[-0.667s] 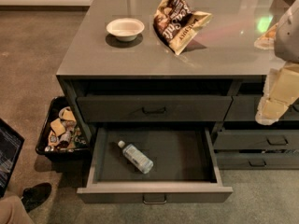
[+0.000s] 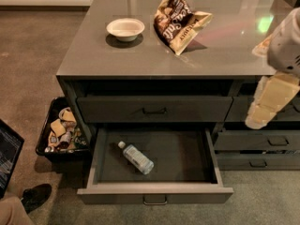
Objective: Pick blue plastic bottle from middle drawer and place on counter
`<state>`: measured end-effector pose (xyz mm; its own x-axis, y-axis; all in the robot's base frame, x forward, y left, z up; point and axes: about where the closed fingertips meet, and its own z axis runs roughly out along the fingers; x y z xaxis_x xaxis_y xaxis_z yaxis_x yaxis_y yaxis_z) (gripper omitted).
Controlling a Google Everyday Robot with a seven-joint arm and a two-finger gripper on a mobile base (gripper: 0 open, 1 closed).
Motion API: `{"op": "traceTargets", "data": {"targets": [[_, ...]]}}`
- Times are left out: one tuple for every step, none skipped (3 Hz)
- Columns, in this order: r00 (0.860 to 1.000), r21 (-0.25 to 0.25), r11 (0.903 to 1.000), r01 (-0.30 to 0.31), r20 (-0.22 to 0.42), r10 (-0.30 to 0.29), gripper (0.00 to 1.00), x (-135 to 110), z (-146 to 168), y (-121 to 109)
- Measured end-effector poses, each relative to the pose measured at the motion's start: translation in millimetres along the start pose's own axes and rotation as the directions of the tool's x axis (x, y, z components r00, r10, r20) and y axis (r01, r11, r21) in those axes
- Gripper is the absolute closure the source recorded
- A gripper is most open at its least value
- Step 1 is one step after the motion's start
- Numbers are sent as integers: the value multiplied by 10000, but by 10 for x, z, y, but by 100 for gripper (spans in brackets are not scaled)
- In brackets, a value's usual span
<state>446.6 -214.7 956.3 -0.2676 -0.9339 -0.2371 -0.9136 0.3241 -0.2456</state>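
A white bowl (image 2: 125,28) sits on the tabletop (image 2: 140,60) toward its left. A crinkled brown snack bag (image 2: 179,21) lies to its right, not touching it. Below, the top drawer (image 2: 154,109) is shut, as are the narrower drawers (image 2: 255,140) on the right. On the carpet (image 2: 33,55) left of the cabinet stands a black bin (image 2: 47,125) full of wrappers, with a dark shoe (image 2: 35,196) near the bottom corner. The gripper (image 2: 262,111) hangs at the right edge, in front of those shut drawers
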Motion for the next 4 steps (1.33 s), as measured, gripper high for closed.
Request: {"op": "traceTargets", "data": {"targets": [[9934,-60,9940,-1096,333,1097,0,21,544,37],[9693,-448,9705,-2368,575,2391,0,63,1313,161],[9305,-859,9317,-3529,723,3591,0,29,2100,335],[8849,-1239,8901,-4385,1133,4517,0,-88,2843,404]]}}
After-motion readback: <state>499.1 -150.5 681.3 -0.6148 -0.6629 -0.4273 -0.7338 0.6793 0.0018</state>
